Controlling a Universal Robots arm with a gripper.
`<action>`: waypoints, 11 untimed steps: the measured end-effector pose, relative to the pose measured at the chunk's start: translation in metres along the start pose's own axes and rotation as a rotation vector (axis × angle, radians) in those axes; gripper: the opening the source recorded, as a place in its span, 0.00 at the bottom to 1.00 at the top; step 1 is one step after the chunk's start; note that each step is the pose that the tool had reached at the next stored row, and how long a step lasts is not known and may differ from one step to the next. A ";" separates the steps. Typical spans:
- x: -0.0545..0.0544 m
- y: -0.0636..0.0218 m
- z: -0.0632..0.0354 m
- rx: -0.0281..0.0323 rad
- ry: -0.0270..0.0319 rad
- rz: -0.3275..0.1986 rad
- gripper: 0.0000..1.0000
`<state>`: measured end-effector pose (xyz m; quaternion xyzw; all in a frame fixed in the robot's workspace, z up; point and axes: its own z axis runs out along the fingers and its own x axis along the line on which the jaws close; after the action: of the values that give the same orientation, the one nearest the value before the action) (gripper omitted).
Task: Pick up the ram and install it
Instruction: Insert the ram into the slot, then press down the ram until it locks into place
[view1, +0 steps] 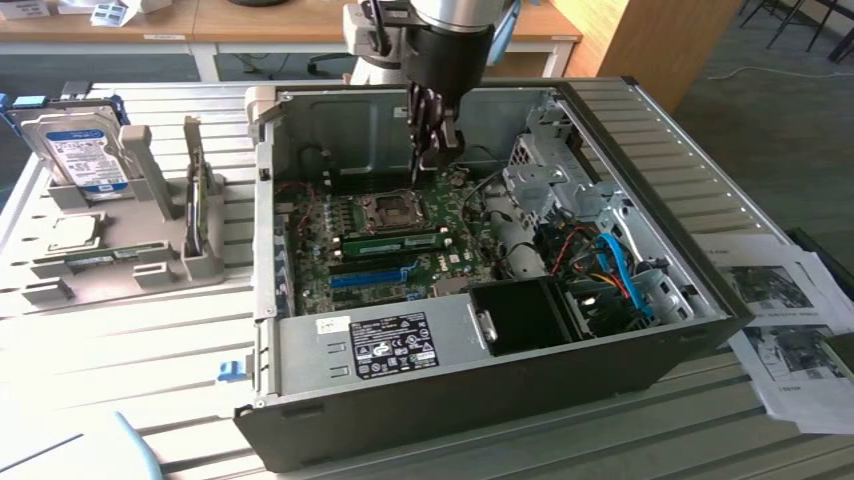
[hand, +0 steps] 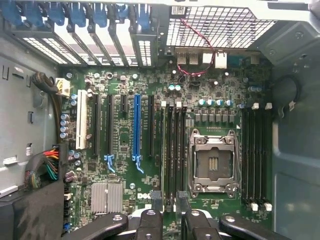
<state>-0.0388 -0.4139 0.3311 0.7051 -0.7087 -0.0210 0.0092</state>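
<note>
A long green ram (view1: 394, 243) stands in a black slot on the motherboard (view1: 441, 265), just in front of the empty processor socket (view1: 396, 207). My gripper (view1: 434, 158) hangs above the board, over the memory slots in front of the socket, clear of the ram. In the wrist view the gripper (hand: 170, 212) is open, and its dark fingers (hand: 150, 220) straddle a bank of black memory slots (hand: 173, 150) beside the socket (hand: 214, 162). Nothing sits between them. I cannot pick out the ram edge-on in that view.
The open case (view1: 694, 200) walls in the board. Drive cage (view1: 554, 165), cables (view1: 607, 270), black fan shroud (view1: 527, 315) on the exterior view's right; power supply (view1: 380, 345) in front. Blue slot (view1: 370, 277). Grey holder (view1: 134, 260) with hard drive (view1: 83, 150), papers (view1: 787, 330) outside.
</note>
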 end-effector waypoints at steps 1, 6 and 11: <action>0.000 0.0001 -0.0008 0.0001 -0.0001 0.000 0.24; 0.000 0.0001 -0.0026 0.0000 -0.0003 0.000 0.24; 0.000 0.0001 -0.0025 0.0000 -0.0004 0.000 0.24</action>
<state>-0.0388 -0.4139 0.3337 0.7051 -0.7087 -0.0211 0.0091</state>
